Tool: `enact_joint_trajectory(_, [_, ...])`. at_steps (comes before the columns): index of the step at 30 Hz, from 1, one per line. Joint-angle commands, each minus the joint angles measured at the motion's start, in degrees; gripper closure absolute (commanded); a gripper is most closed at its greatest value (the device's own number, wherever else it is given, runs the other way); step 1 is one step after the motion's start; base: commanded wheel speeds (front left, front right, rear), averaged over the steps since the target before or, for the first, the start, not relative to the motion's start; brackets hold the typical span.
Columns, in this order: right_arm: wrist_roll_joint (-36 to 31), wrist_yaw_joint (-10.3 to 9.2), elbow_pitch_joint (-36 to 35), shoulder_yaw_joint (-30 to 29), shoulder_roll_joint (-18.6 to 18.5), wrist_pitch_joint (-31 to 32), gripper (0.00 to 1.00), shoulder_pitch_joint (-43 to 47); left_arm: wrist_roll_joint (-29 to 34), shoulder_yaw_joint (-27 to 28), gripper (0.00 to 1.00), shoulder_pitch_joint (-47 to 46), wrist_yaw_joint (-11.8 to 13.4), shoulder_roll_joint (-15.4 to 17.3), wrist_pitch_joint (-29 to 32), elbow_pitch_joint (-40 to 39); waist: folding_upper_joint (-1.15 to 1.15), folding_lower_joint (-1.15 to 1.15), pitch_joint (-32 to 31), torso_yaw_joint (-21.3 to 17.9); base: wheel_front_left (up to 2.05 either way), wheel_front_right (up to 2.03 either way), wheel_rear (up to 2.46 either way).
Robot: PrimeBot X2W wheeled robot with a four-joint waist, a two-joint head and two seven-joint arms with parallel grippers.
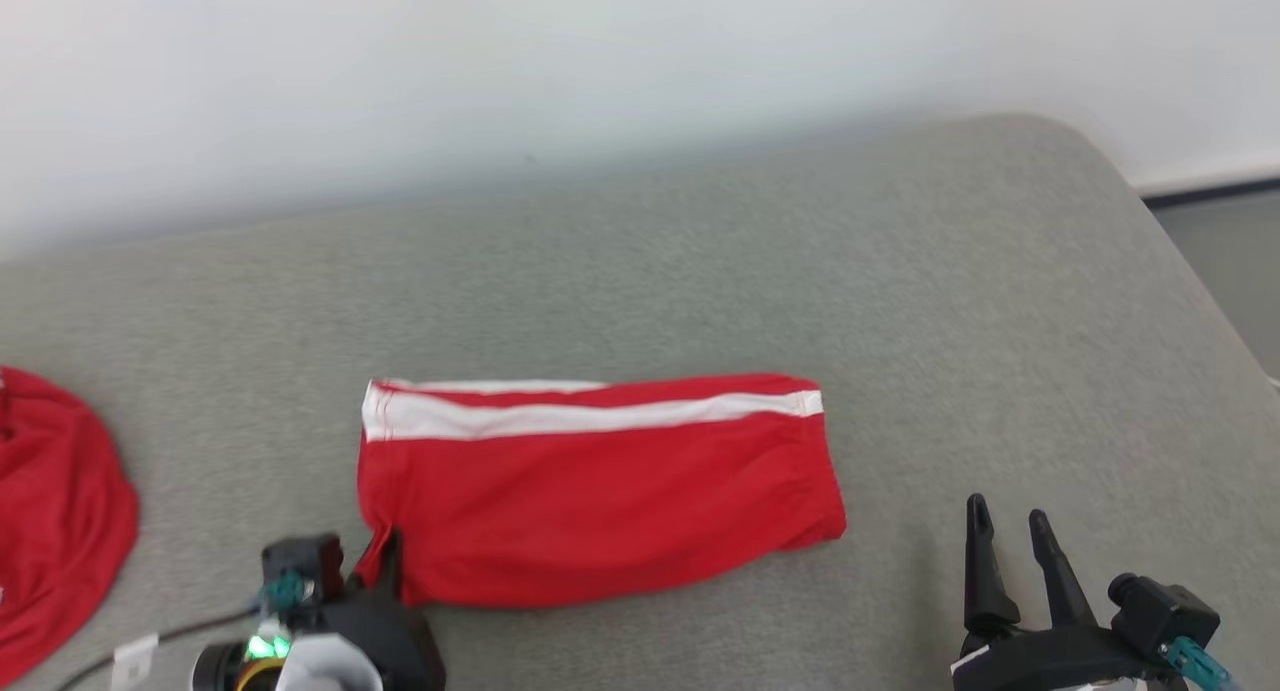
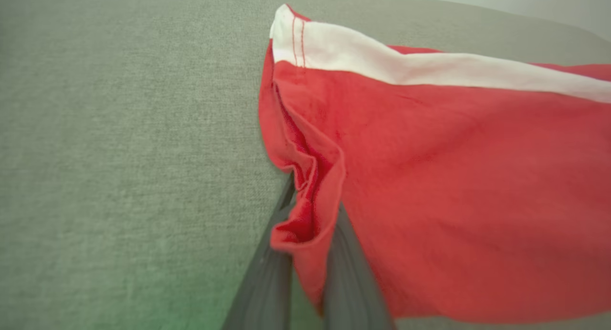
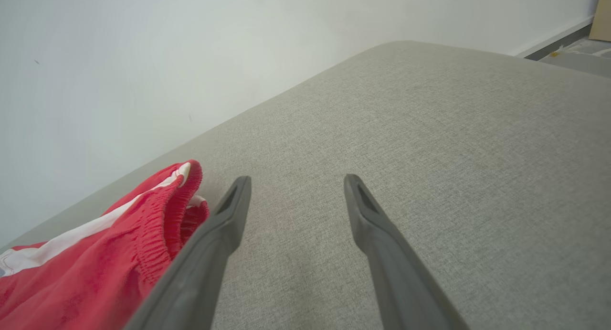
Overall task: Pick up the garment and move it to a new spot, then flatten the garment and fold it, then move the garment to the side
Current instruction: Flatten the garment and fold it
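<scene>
Garment: red shorts [image 1: 600, 501] folded into a long rectangle, lying flat in the middle of the grey cushion [image 1: 700, 271], long side running left to right.
Stripes: one wide white stripe [image 1: 590, 416] along the far edge, with a thinner white strip just behind it at the left end.
Stitching: in the left wrist view you can see two rows of red thread across the white band at the corner of the shorts [image 2: 453, 177].
Waistband: gathered elastic end [image 3: 157, 225] faces the right arm's side.
Left gripper [image 1: 388, 561]: clamped onto the near left corner of the shorts; the cloth is bunched up between the two dark fingers [image 2: 265, 282].
Right gripper [image 1: 1010, 536]: spread wide with nothing in it, over bare cushion off to the right of the shorts, not touching them.
Writing: there's a little white tag [image 1: 135, 656] on the cable by the left wrist, way too blurry to read.
Other stuff: second red cloth [image 1: 50, 511] at the left edge of the cushion, well apart from the shorts; green light [image 1: 262, 648] lit on the left wrist; pale wall [image 1: 500, 61] behind.
</scene>
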Motion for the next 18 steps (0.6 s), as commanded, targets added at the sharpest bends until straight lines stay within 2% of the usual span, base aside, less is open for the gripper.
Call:
enact_joint_trajectory(1, [-0.6, -0.15, 0.1, 0.0, 0.1, 0.0, 0.00, 0.7, 1.3, 1.2, 1.00, 1.8, 0.9, 0.7, -0.2, -1.6, 0.01, 0.01, -3.5, 3.9, 0.00, 0.00, 0.00])
enact_joint_trajectory(6, [-1.2, -0.15, 0.4, 0.5, 0.1, 0.0, 0.00, 1.6, 4.7, 6.1, 1.00, 8.3, 3.3, 0.3, -0.2, -8.2, 0.01, 0.01, -3.9, 5.6, 0.00, 0.00, 0.00])
enact_joint_trajectory(11, [-1.7, -0.15, 0.8, 1.4, 0.1, 0.0, 0.00, 1.4, 8.1, 9.2, 0.98, 13.1, 3.2, -0.7, -0.2, -11.5, 0.01, 0.01, -4.1, 6.3, 0.00, 0.00, 0.00])
enact_joint_trajectory(12, [-1.7, -0.15, 0.8, 1.4, 0.1, 0.0, 0.00, 1.3, 9.0, 10.0, 0.62, 13.6, 3.2, -0.7, -0.2, -12.4, 0.01, 0.01, -4.1, 6.4, 0.00, 0.00, 0.00])
enact_joint_trajectory(13, [-1.7, -0.15, 0.9, 1.6, 0.0, 0.0, 0.00, 1.2, 9.6, 10.7, 0.13, 14.4, 3.2, -0.8, -0.2, -12.9, 0.01, 0.01, -4.0, 6.4, 0.00, 0.00, 0.00])
enact_joint_trajectory(14, [-1.7, -0.15, 0.9, 1.6, 0.0, 0.0, 0.00, 1.1, 10.5, 11.5, 0.00, 15.2, 3.2, -1.0, -0.2, -13.5, 0.01, 0.01, -4.0, 6.5, 0.00, 0.00, 0.00])
enact_joint_trajectory(18, [-1.8, -0.15, 1.0, 2.4, 0.1, 0.0, 0.00, 0.7, 14.4, 15.1, 0.00, 16.9, 3.5, -1.1, -0.2, -16.5, 0.01, 0.01, -4.1, 6.4, 0.00, 0.00, 0.00])
